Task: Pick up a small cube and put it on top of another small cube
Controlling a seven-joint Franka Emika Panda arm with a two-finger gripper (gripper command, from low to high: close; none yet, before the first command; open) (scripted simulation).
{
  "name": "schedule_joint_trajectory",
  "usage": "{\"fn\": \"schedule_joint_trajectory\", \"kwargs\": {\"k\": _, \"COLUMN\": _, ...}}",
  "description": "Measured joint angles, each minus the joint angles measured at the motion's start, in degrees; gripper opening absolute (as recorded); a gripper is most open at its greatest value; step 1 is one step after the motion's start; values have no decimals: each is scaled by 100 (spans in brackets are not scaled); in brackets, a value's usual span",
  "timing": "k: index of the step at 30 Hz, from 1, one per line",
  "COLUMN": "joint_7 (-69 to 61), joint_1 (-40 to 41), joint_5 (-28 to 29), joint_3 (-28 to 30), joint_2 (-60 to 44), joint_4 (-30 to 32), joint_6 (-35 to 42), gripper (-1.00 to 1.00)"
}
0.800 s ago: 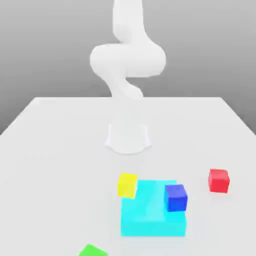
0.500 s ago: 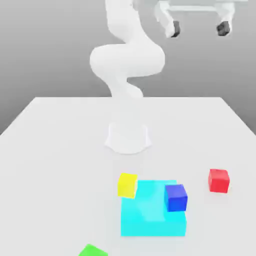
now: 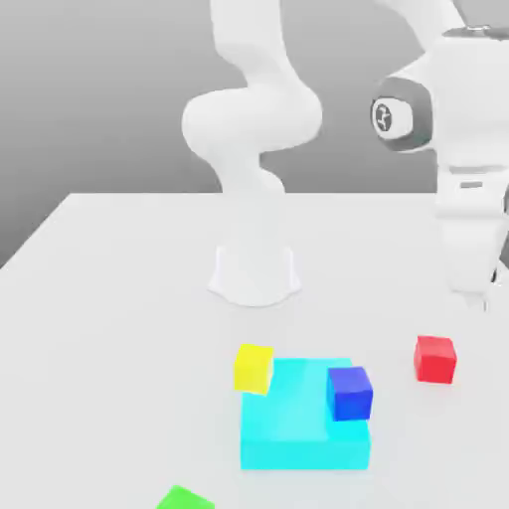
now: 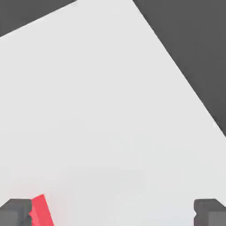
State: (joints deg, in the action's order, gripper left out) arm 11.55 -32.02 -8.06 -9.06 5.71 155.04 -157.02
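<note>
The small red cube (image 3: 435, 359) rests on the white table toward the exterior view's right. My gripper (image 3: 482, 296) hangs above and slightly behind it, near that view's right edge. In the hand view my gripper (image 4: 112, 212) is open wide, its two dark fingertips (image 4: 15, 212) far apart with nothing held between them. The red cube (image 4: 40, 211) lies just inside one fingertip, partly cut off. A small blue cube (image 3: 349, 393) sits on the large cyan block (image 3: 298, 437). A small yellow cube (image 3: 254, 368) touches the cyan block's far corner.
The arm's white base (image 3: 254, 273) stands at the table's middle back. A green thing (image 3: 184, 499) pokes in at the front edge of the exterior view. The table's edge (image 4: 176, 62) runs close by in the hand view, dark floor beyond it.
The arm has swung down from the top of the exterior view to the right side, bringing the open gripper low over the red cube. No cube has moved.
</note>
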Motion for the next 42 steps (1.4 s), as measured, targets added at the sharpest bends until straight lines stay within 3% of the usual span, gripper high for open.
{"fn": "schedule_joint_trajectory", "kwargs": {"k": 6, "joint_7": 136, "joint_1": -509, "joint_5": 994, "joint_3": -125, "joint_2": -914, "joint_4": 443, "joint_6": -647, "gripper": 0}}
{"fn": "schedule_joint_trajectory", "kwargs": {"k": 12, "joint_7": 620, "joint_1": -1007, "joint_5": 1705, "joint_3": 528, "joint_2": -2131, "joint_4": 261, "joint_6": -1620, "gripper": 0}}
{"fn": "schedule_joint_trajectory", "kwargs": {"k": 13, "joint_7": 644, "joint_1": -1058, "joint_5": 1731, "joint_3": 584, "joint_2": -2245, "joint_4": 242, "joint_6": -1712, "gripper": -100}}
{"fn": "schedule_joint_trajectory", "kwargs": {"k": 20, "joint_7": 658, "joint_1": -1051, "joint_5": 1751, "joint_3": 581, "joint_2": -2225, "joint_4": 244, "joint_6": -1690, "gripper": -100}}
{"fn": "schedule_joint_trajectory", "kwargs": {"k": 27, "joint_7": -15, "joint_1": -759, "joint_5": 992, "joint_3": 207, "joint_2": -919, "joint_4": 466, "joint_6": -615, "gripper": -100}}
{"fn": "schedule_joint_trajectory", "kwargs": {"k": 31, "joint_7": -1417, "joint_1": -115, "joint_5": 762, "joint_3": 569, "joint_2": -272, "joint_4": 290, "joint_6": 179, "gripper": -100}}
{"fn": "schedule_joint_trajectory", "kwargs": {"k": 37, "joint_7": -3466, "joint_1": 579, "joint_5": 995, "joint_3": 1511, "joint_2": 523, "joint_4": -42, "joint_6": 1326, "gripper": -100}}
{"fn": "schedule_joint_trajectory", "kwargs": {"k": 42, "joint_7": -3933, "joint_1": 644, "joint_5": 858, "joint_3": 1705, "joint_2": -21, "joint_4": -9, "joint_6": 774, "gripper": -100}}
